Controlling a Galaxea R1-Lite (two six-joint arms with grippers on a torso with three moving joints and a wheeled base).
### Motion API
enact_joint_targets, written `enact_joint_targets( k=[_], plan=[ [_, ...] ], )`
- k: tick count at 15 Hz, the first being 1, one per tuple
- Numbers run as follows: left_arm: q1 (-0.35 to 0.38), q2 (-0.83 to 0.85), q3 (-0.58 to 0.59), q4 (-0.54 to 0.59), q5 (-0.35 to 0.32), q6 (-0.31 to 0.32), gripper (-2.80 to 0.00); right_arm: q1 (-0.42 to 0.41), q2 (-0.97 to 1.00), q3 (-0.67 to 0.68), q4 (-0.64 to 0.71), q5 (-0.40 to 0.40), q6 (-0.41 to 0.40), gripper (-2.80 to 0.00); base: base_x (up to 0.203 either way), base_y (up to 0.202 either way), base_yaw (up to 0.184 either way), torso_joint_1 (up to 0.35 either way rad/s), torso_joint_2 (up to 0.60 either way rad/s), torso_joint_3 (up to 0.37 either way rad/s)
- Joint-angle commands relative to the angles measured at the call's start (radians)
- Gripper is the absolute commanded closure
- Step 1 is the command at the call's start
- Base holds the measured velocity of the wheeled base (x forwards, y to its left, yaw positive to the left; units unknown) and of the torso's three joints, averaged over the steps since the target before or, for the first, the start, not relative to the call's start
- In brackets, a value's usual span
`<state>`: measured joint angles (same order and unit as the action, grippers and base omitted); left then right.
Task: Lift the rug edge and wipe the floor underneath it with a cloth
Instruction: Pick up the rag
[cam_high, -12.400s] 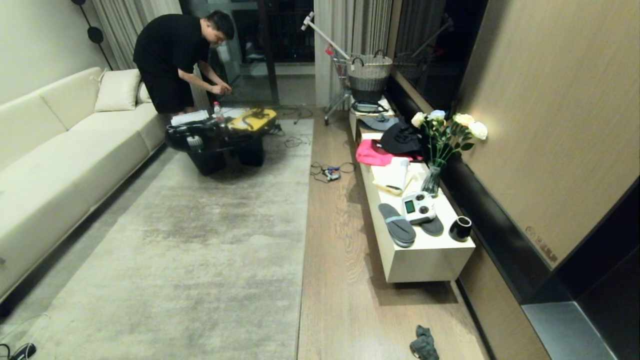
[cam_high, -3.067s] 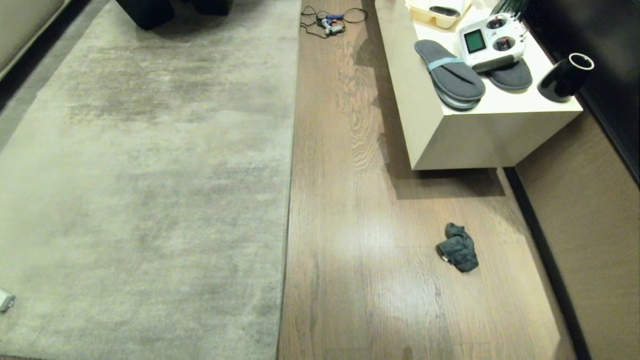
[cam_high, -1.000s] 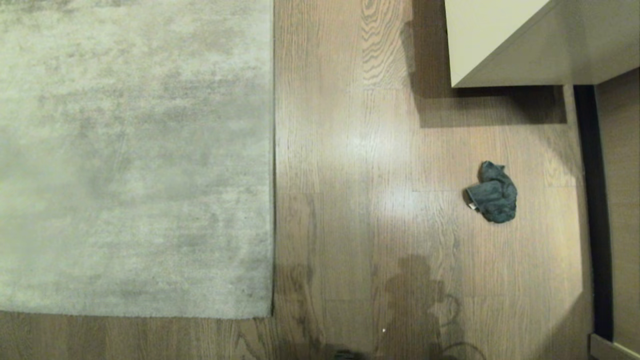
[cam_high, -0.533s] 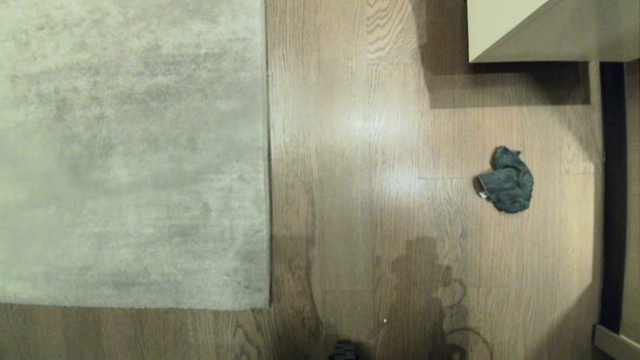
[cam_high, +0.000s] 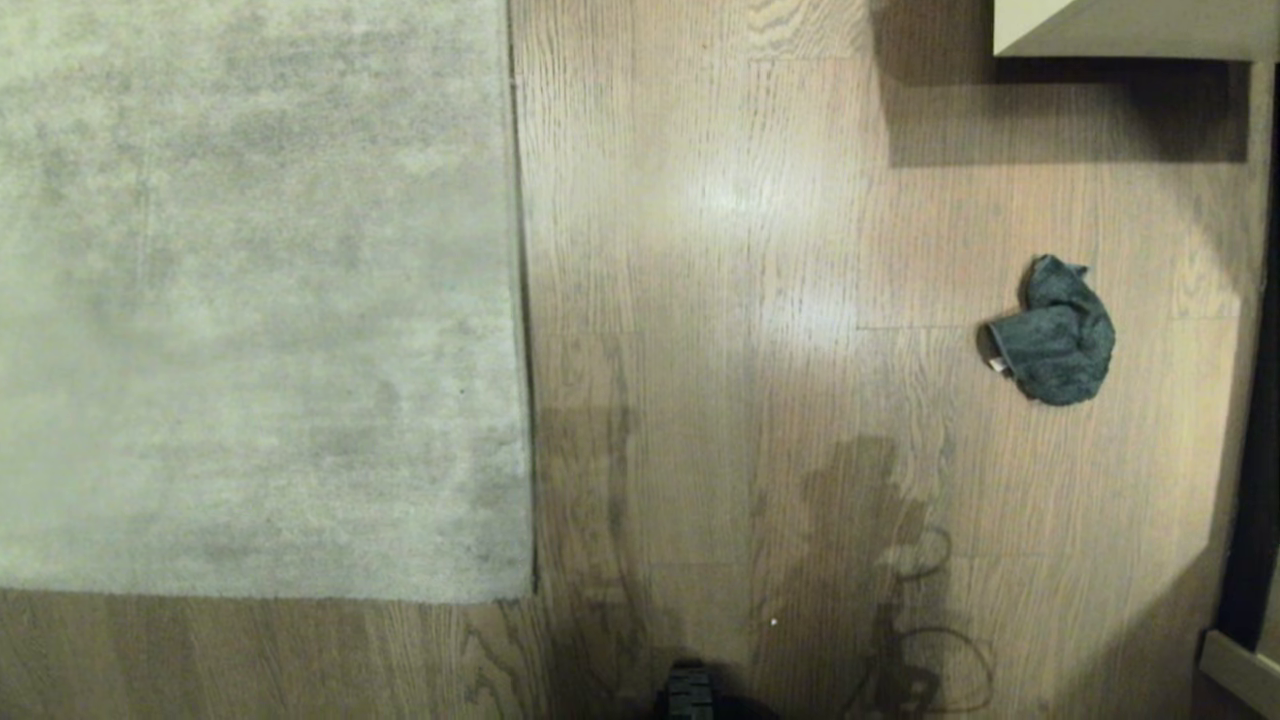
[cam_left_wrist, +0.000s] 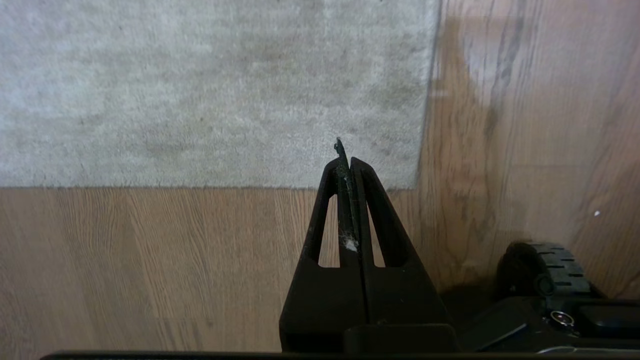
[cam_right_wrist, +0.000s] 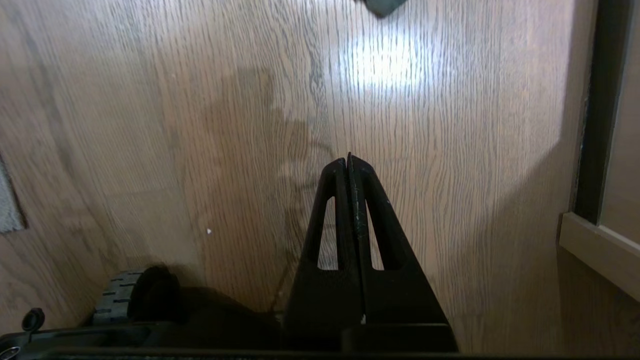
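Head view shows the cloth on the floor, ahead of the empty, closed right gripper; open wide, descend squarely. Left gripper, pinched shut, hangs near the rug edge.

Dim warm light; overhead glare sheens the floor, the robot's shadow darkening its near planks.

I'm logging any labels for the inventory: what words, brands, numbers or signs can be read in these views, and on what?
None can be read.
The cloth on the floor has a small pale tag at its edge: too small to read.
The rug edge, left gripper and right gripper show no text.
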<state>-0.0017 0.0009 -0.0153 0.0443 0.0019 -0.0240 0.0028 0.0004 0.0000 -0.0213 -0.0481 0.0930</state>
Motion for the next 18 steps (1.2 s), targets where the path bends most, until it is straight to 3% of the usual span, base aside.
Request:
enact_joint_targets(
  k=[1,8,18],
  plan=[
    [0.0,0.001,0.0,0.0,0.0,-0.001,0.0,0.0,0.0,0.0,0.0,-0.001,0.001,0.0,0.0,0.0,0.0,0.002,0.01,-0.199],
    [0.0,0.001,0.003,-0.006,0.004,-0.004,0.0,0.0,0.0,0.0,0.0,-0.001,0.001,0.0,0.0,0.0,0.0,0.003,0.0,-0.179],
    [0.0,0.001,0.003,-0.006,0.004,-0.005,0.0,0.0,0.0,0.0,0.0,-0.001,0.001,0.0,0.0,0.0,0.0,0.0,0.0,-0.009]
  ],
)
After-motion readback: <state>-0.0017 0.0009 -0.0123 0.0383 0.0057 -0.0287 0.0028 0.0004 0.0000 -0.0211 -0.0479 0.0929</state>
